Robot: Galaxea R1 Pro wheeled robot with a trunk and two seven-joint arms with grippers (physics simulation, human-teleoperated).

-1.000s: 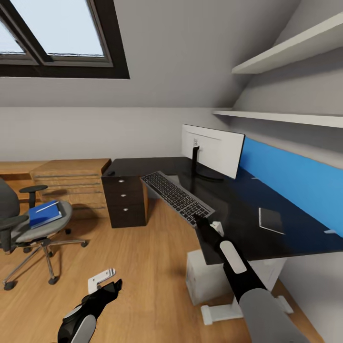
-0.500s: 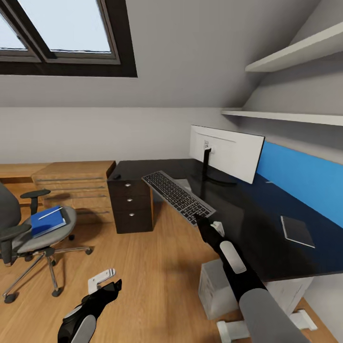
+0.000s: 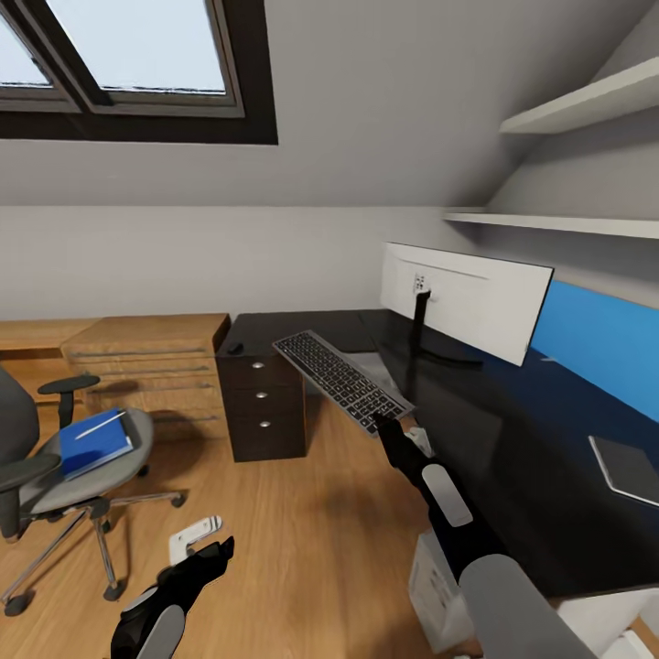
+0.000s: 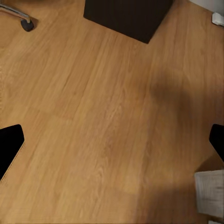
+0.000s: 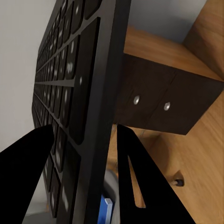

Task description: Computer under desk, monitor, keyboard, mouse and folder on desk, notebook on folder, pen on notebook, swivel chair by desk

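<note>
My right gripper [image 3: 388, 426] is shut on the near end of the black keyboard [image 3: 341, 379], which it holds tilted in the air in front of the desk [image 3: 513, 439]. In the right wrist view the keyboard [image 5: 70, 93] stands edge-on between the fingers [image 5: 140, 182]. The monitor [image 3: 469, 298] stands on the desk with its white back toward me. A small black mouse [image 3: 236, 348] lies on the desk's far corner, and the grey notebook [image 3: 630, 467] lies at its right. On the swivel chair [image 3: 46, 458] rests the blue folder [image 3: 91, 442] with the pen [image 3: 101, 423] on it. The white computer [image 3: 437, 586] stands under the desk. My left gripper [image 3: 206, 545] hangs open and empty over the floor.
A black three-drawer unit [image 3: 266, 403] carries the desk's left end. A light wood dresser [image 3: 146, 366] stands beside it against the wall. White shelves [image 3: 567, 101] hang above the desk. Bare wood floor [image 4: 107, 116] lies between the chair and the desk.
The whole picture has shifted, so the camera has moved: desk, monitor and notebook now sit further right in the view. Both arms keep their pose, the keyboard still held.
</note>
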